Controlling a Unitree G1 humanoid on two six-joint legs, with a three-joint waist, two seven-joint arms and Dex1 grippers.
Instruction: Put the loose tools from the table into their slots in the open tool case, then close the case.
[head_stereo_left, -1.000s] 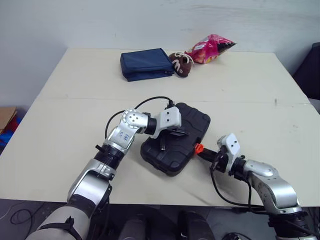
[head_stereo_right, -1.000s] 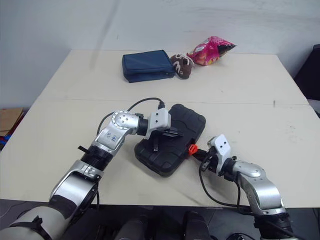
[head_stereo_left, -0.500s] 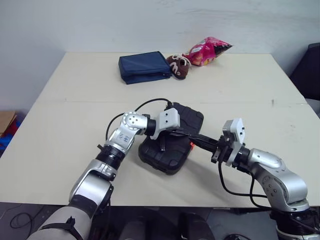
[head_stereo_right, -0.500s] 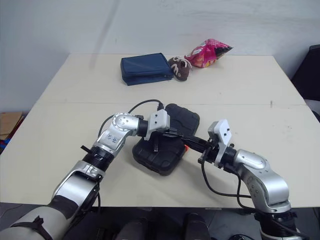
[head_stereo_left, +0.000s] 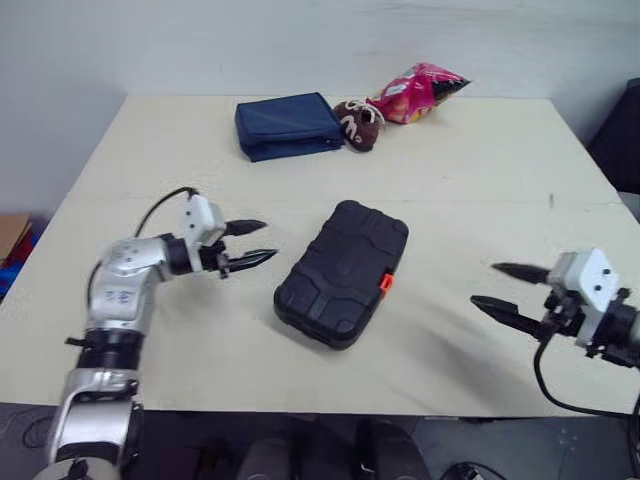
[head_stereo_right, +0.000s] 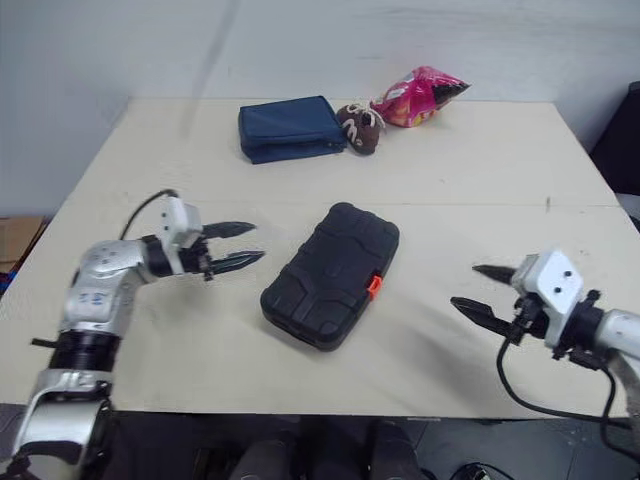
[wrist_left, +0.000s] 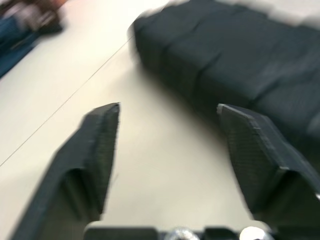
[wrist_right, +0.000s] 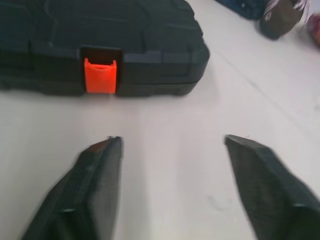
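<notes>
Case (head_stereo_left: 342, 272) lies shut on the tabletop (head_stereo_left: 480, 170), just below the centre of the frame, its long side slanting from lower left to upper right. The lid is down, and the orange latch (head_stereo_left: 385, 283) sits on the edge that faces the right of the frame.

My left gripper (head_stereo_left: 268, 240) is left of centre, released, its two fingers spread and pointing at the case's left edge. It is near the case but apart from it, and it grasps nothing. From the left wrist I see both fingers (wrist_left: 95, 150) wide apart, with bare tabletop between them and the dark ribbed side of the case beyond.

My right gripper (head_stereo_left: 484, 284) is in the lower right of the frame, also released and empty. Its fingers are parted and point left toward the case, well apart from it. From the right wrist I look at the latch side of the case: the latch shows on the case's wall, and pale tabletop lies between my fingers.

In the upper part of the frame, well apart from the case, lie a blue pouch (head_stereo_left: 288, 125), a brown plush (head_stereo_left: 357, 123) just to its right, and a pink bag (head_stereo_left: 420, 92) next to that.
</notes>
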